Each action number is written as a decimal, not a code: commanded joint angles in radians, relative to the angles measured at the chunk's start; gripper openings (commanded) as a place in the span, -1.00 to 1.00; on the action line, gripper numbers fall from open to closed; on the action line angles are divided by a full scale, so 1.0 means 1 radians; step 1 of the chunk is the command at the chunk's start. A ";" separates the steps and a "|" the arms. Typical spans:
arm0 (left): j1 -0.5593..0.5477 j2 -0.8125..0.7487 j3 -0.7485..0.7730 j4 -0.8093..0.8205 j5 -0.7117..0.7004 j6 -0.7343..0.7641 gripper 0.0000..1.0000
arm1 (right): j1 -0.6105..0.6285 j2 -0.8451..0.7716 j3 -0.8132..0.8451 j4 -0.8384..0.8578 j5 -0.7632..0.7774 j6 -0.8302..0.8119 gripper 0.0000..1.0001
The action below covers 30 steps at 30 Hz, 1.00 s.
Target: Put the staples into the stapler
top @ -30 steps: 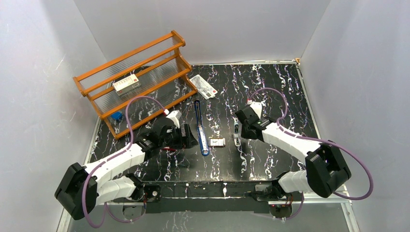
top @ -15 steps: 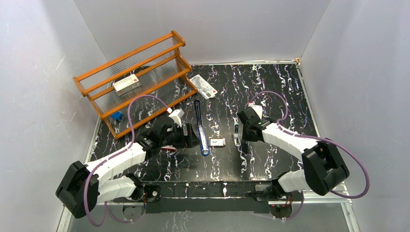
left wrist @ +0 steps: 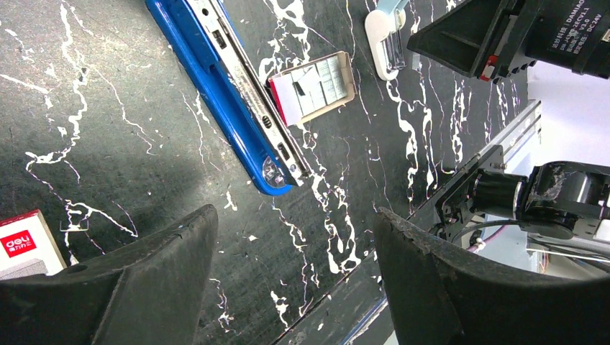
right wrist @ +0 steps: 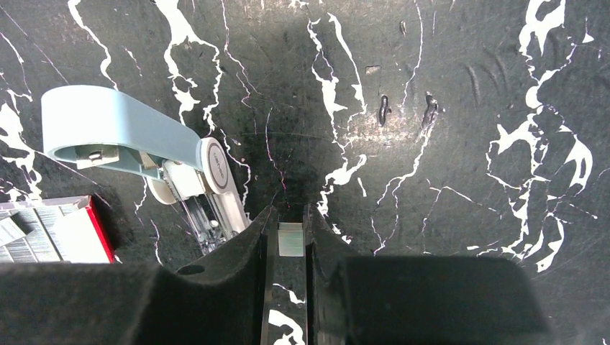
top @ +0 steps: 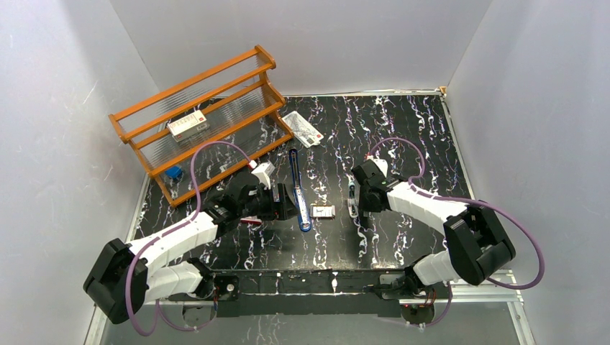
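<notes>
The blue stapler (top: 298, 192) lies opened flat mid-table, its silvery channel (left wrist: 241, 86) facing up. To its right sits the staples' pale tray (top: 324, 211) with strips in it (left wrist: 314, 85); the tray's red end (right wrist: 79, 237) shows in the right wrist view. My right gripper (top: 362, 207) is shut on a short silvery staple strip (right wrist: 290, 239) just above the table. My left gripper (top: 285, 205) hovers open and empty (left wrist: 293, 213) by the stapler's near end. The small red-and-white box sleeve (left wrist: 20, 244) lies beside my left fingers.
A pale blue and white tool (top: 352, 200) lies just left of my right gripper (right wrist: 129, 140). An orange rack (top: 205, 118) at back left holds a larger red-and-white box (top: 188, 126) and a small blue item (top: 173, 172). A white packet (top: 302, 128) lies behind the stapler.
My left gripper has slid a little right toward the stapler. The right arm's elbow has drawn inward, its gripper staying shut on the strip at nearly the same spot.
</notes>
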<state>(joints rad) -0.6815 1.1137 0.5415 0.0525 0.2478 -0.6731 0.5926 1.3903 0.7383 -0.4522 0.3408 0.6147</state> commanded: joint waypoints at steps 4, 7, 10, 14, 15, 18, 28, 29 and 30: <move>0.004 -0.028 0.008 -0.006 -0.043 -0.004 0.53 | -0.004 -0.047 0.006 0.032 0.001 -0.026 -0.48; 0.005 -0.035 0.003 -0.029 -0.095 -0.014 0.53 | -0.004 -0.082 0.005 0.049 0.015 -0.033 -0.48; 0.005 -0.034 0.004 -0.046 -0.128 -0.018 0.53 | -0.002 -0.108 0.009 0.073 0.011 -0.052 -0.48; 0.005 -0.029 0.003 -0.047 -0.155 -0.025 0.53 | 0.007 -0.128 0.012 0.125 -0.004 -0.073 -0.49; 0.004 -0.029 0.003 -0.059 -0.171 -0.029 0.53 | 0.014 -0.129 0.018 0.130 -0.002 -0.076 -0.49; 0.004 -0.036 -0.002 -0.102 -0.248 -0.062 0.53 | 0.039 -0.122 0.033 0.138 0.012 -0.078 -0.49; 0.005 -0.049 -0.012 -0.146 -0.344 -0.085 0.53 | 0.087 -0.089 0.063 0.147 0.042 -0.079 -0.50; 0.005 -0.044 -0.011 -0.147 -0.344 -0.087 0.53 | 0.094 -0.082 0.066 0.149 0.044 -0.081 -0.50; 0.005 -0.039 -0.011 -0.149 -0.345 -0.089 0.53 | 0.103 -0.074 0.069 0.150 0.047 -0.082 -0.50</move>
<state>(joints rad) -0.6815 1.0847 0.5365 -0.0753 -0.0444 -0.7517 0.6682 1.2942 0.7555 -0.3458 0.3580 0.5453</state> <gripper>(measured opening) 0.762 0.260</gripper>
